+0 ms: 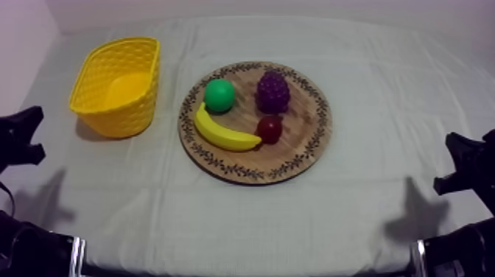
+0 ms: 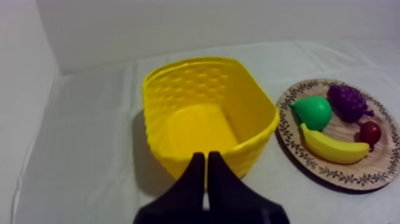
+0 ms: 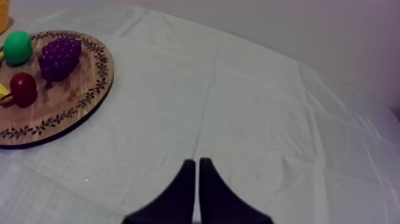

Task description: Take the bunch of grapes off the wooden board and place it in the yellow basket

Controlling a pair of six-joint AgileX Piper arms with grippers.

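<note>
A purple bunch of grapes (image 1: pixel 272 91) lies on the far right part of the round wooden board (image 1: pixel 303 151), also seen as grapes (image 2: pixel 348 101) and grapes (image 3: pixel 59 58). The yellow basket (image 1: pixel 119 87) stands empty to the board's left. My left gripper (image 1: pixel 20 136) moves well above the table's left edge; in its wrist view the left gripper (image 2: pixel 206 162) is shut on nothing, just before the basket (image 2: pixel 205 113). My right gripper (image 1: pixel 462 163) hovers well above the table at the right edge; the right gripper (image 3: pixel 197 168) is shut over bare cloth, well away from the board (image 3: pixel 71 113).
On the board with the grapes lie a green pear (image 1: pixel 219 95), a banana (image 1: pixel 223 133) and a small red fruit (image 1: pixel 269 129). Grey-white cloth (image 1: pixel 383 110) spreads wide to the board's right and front. A pale wall stands behind the table.
</note>
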